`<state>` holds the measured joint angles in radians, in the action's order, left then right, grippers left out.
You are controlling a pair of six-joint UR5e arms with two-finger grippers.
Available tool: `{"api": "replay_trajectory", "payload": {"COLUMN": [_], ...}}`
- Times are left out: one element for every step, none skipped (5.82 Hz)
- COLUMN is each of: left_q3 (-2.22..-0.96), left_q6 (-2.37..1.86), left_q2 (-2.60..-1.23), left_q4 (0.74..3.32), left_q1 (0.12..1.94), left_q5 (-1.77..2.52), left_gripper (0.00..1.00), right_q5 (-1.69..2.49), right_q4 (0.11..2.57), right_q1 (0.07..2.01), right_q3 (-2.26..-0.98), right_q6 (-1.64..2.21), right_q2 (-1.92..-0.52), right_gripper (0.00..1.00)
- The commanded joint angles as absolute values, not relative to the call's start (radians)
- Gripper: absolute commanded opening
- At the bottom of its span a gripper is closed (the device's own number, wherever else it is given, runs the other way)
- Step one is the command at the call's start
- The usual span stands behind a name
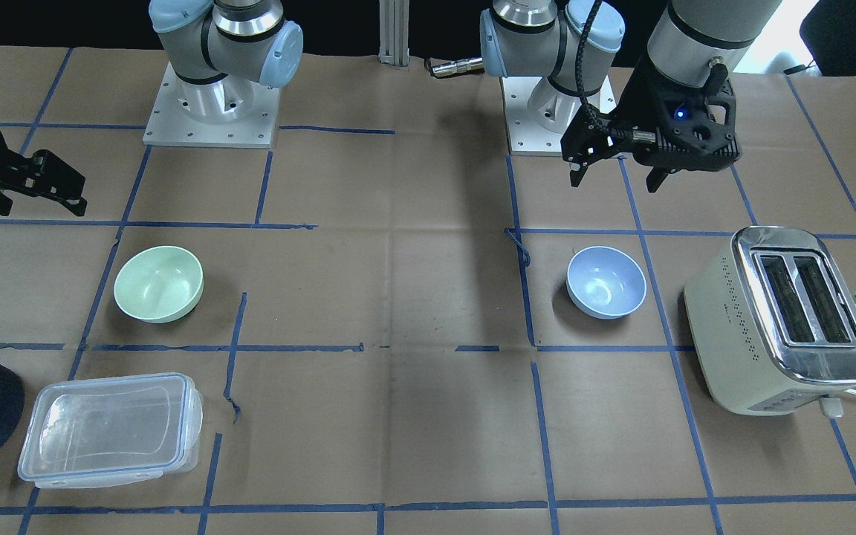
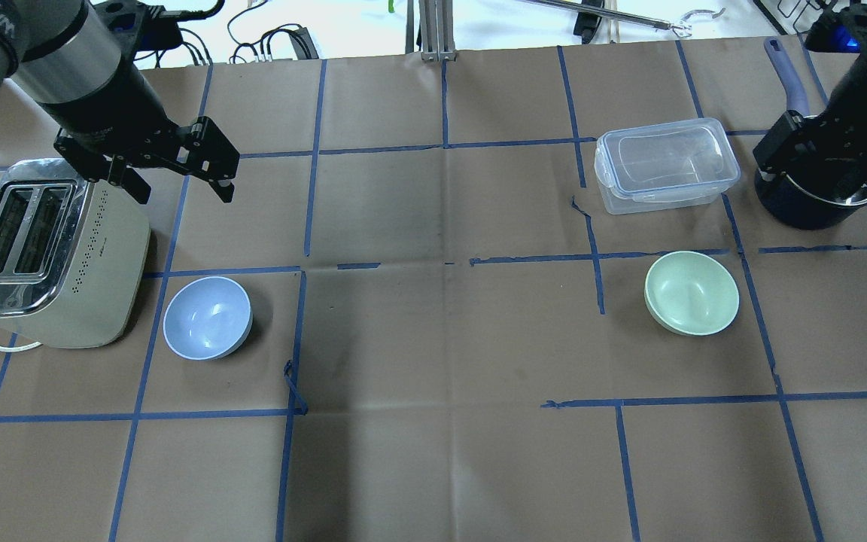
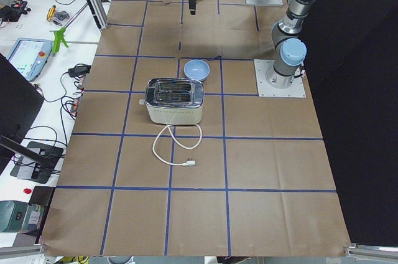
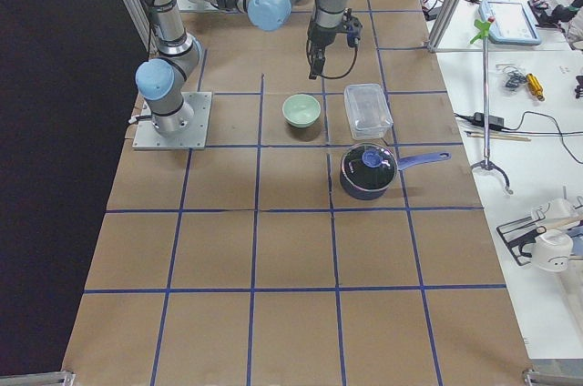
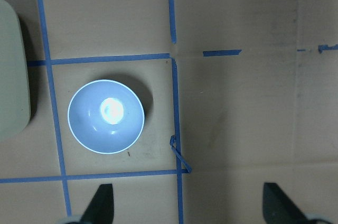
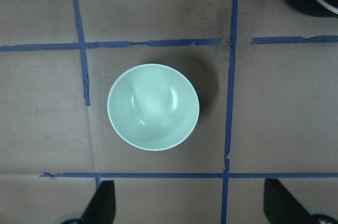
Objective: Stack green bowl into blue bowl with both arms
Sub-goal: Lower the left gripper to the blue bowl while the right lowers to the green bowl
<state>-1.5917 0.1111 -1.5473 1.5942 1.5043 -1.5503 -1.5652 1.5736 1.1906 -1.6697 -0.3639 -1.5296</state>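
The green bowl (image 1: 158,284) sits upright and empty on the paper-covered table, also in the overhead view (image 2: 692,293) and centred in the right wrist view (image 6: 153,106). The blue bowl (image 1: 606,282) sits upright and empty far from it, beside the toaster, also in the overhead view (image 2: 207,318) and the left wrist view (image 5: 106,116). My left gripper (image 1: 614,178) hangs open and empty high above the table, off to one side of the blue bowl. My right gripper (image 2: 821,159) is open and empty, high up near the pot, clear of the green bowl.
A cream toaster (image 2: 42,248) with a loose cord stands right beside the blue bowl. A clear lidded container (image 2: 667,164) and a dark pot (image 2: 817,207) stand beyond the green bowl. Blue tape lines grid the brown paper.
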Motion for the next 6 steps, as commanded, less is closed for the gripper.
{"api": "replay_trajectory", "payload": {"left_q3": [-1.696,-1.818,-1.976,-2.062,-2.077,-2.079], "left_q6": [0.115,0.114,0.120,0.159,0.173,0.172], "left_q2": [-1.583,-1.589,-1.592,-1.609,-1.659,-1.710], "left_q4": [1.542,1.400,1.211,1.087,1.060,1.060], "left_q1": [1.482,1.482,1.479,1.462,1.447,1.445], "left_q5": [-1.552,-1.554,-1.554,-1.560,-1.562,-1.563], "left_gripper": [0.97,0.96,0.96,0.96,0.94,0.94], "right_q5": [-1.572,-1.572,-1.574,-1.572,-1.574,-1.572], "right_q4": [1.766,1.883,2.026,2.180,2.233,2.230], "right_q1": [1.152,1.155,1.155,1.155,1.155,1.155], "right_q3": [-1.854,-1.958,-2.048,-2.113,-2.123,-2.125], "right_q6": [-0.408,-0.400,-0.406,-0.410,-0.411,-0.411], "right_q2": [-1.525,-1.526,-1.485,-1.442,-1.401,-1.379], "right_gripper": [1.00,1.00,1.00,1.00,1.00,1.00]}}
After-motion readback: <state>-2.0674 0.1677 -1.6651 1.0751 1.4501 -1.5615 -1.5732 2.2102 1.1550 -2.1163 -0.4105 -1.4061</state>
